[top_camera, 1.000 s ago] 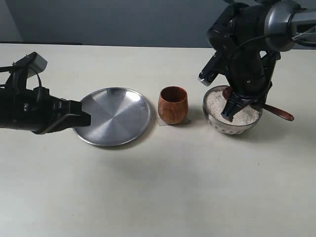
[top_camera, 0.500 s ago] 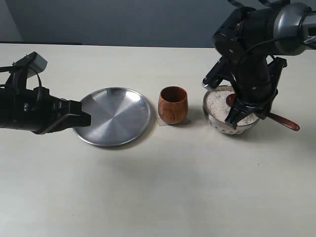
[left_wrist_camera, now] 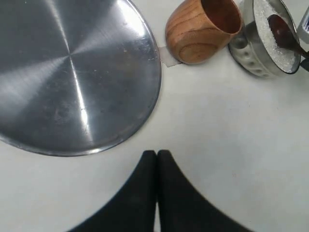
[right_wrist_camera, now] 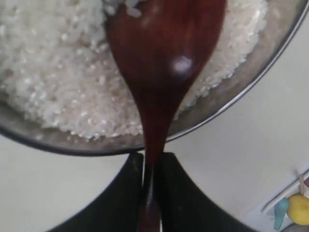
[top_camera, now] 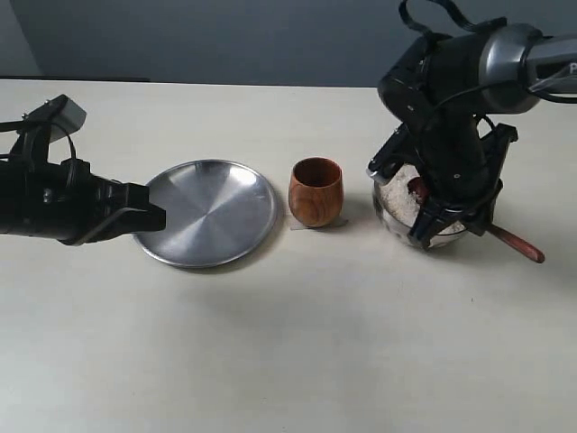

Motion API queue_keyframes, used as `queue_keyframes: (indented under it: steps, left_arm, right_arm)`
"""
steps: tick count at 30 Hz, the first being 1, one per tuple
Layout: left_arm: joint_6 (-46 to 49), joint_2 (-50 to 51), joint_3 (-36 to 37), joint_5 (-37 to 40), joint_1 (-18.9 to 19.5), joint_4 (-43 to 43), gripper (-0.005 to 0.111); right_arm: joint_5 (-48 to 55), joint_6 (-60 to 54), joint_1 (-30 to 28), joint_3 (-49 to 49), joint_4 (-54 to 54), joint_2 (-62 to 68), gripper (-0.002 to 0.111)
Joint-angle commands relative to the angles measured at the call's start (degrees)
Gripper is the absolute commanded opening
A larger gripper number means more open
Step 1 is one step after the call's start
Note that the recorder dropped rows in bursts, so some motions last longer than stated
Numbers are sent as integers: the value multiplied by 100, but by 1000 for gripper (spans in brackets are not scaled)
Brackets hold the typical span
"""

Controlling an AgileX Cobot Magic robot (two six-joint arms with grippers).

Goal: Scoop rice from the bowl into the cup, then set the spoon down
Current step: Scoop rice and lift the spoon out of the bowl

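Scoop step in hand: right gripper (right_wrist_camera: pixel 151 162) is clamped on the spoon (right_wrist_camera: pixel 164 53) handle, with the spoon's tip in the rice (right_wrist_camera: pixel 48 87) inside the steel bowl (left_wrist_camera: pixel 251 53). Wooden cup (top_camera: pixel 315 191) sits just beside the bowl, no rice visible in it. Left gripper (left_wrist_camera: pixel 157 157) has its fingers together, idle by the steel plate (top_camera: pixel 209 212). Next: load the spoon, lift level, carry over cup, tip.

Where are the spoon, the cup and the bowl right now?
spoon (right_wrist_camera: pixel 163 63), right wrist view, on its oval scoop end
cup (top_camera: pixel 315 194), exterior view, on its outer wall
bowl (left_wrist_camera: pixel 251 60), left wrist view, on its faceted side
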Motion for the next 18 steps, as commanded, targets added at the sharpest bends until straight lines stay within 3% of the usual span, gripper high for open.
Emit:
queue_keyframes:
  steps: [1, 18]
  left_arm:
    - [8, -5, -22, 2, -23, -1, 0]
    - [8, -5, -22, -10, -23, -58, 0]
  right_arm:
    - [-79, 149, -4, 22, 38, 36, -1]
    - [-79, 339, -4, 9, -378, -465, -1]
